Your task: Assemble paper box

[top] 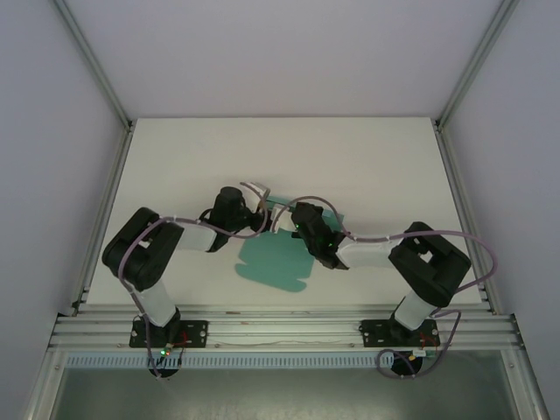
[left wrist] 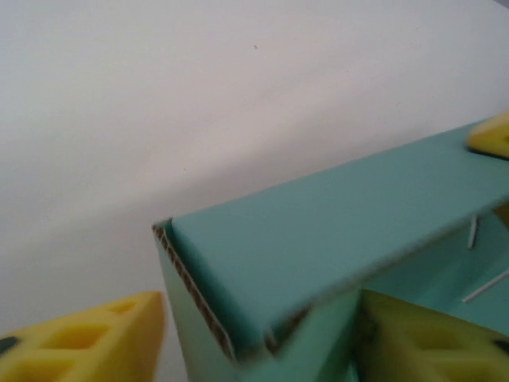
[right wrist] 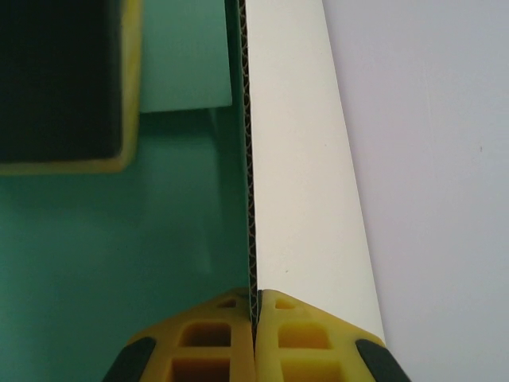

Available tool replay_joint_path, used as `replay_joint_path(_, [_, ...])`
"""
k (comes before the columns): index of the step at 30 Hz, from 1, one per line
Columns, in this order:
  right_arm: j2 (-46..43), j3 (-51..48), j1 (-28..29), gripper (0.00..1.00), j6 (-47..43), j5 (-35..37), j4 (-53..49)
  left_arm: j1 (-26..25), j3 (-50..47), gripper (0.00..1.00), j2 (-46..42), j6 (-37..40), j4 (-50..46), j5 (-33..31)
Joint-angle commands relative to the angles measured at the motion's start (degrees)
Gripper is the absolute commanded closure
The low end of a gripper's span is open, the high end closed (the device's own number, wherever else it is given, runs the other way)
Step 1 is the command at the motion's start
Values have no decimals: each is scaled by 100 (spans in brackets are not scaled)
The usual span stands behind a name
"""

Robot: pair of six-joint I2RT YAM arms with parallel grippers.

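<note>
Progress: partly folded, we judge | teal paper box (top: 273, 262) lies mid-desk (top: 367, 157), base flat, one wall raised | right gripper (right wrist: 256, 309) jaws pinch that wall's edge | left gripper (left wrist: 258, 342) jaws open, straddling a folded-over wall | near flaps and tabs still flat, so more folding is left

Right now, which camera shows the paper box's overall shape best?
Top external: most of the paper box shows, spread on the table, rounded tabs visible. Left wrist gives one folded teal flap's corner close up; right wrist gives a raised wall edge-on.
</note>
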Motion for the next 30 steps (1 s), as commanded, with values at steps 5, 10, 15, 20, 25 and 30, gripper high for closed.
replay_joint_path(5, [-226,3,-189,100,-257,-26,16,575,-780,9,-1105,-575,604,166])
replay_joint_path(10, [-305,-45,-221,100,-603,-275,134,775,-1039,4,-1496,-543,621,-63])
replay_joint_path(15, [-219,-229,-221,100,-966,-421,713,1089,-1112,2,-1286,-982,1046,-23])
replay_joint_path(20, [-70,-463,-159,100,-1673,-316,1338,1214,-1445,0,-1553,-1286,1648,20])
replay_joint_path(25, [-42,-537,-133,100,-1994,-404,1614,1250,-1322,0,-1671,-1395,871,-1233])
replay_joint_path(30, [55,-490,-125,100,-2194,-304,1839,1253,-1236,0,-1437,-1433,810,-1006])
